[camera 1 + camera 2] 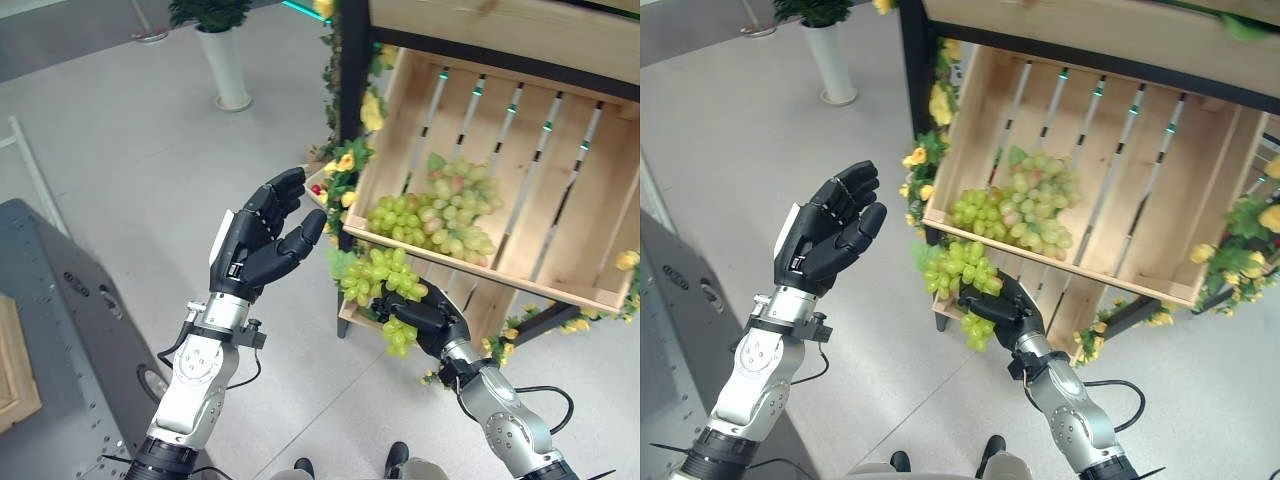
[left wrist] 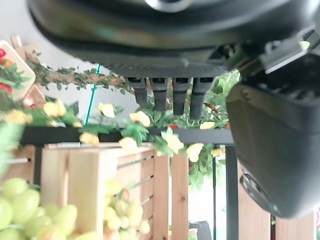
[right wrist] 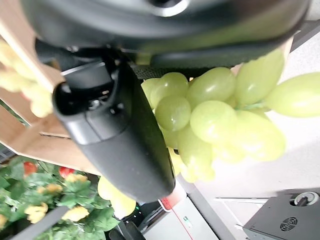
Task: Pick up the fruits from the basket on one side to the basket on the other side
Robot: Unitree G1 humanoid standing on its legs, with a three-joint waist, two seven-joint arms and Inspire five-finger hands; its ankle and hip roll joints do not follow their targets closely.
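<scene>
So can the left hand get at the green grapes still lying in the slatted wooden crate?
Probably yes: the left hand is open, holds nothing and hovers beside the crate, whose front is open above the grapes.

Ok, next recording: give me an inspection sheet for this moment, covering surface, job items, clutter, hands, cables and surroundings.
Surface: pale grey floor; no table seen.
Job's things: tilted pale wooden slatted crate holding a pile of green grapes; one separate green grape bunch held just below the crate's front edge.
Clutter: nothing seen.
Hands: right hand has its fingers curled round the held bunch; left hand is raised, open and holding nothing.
Cables: nothing seen apart from the robot's own.
Surroundings: yellow artificial flowers with green leaves on a black frame; white planter with a green plant; dark grey cabinet.
</scene>
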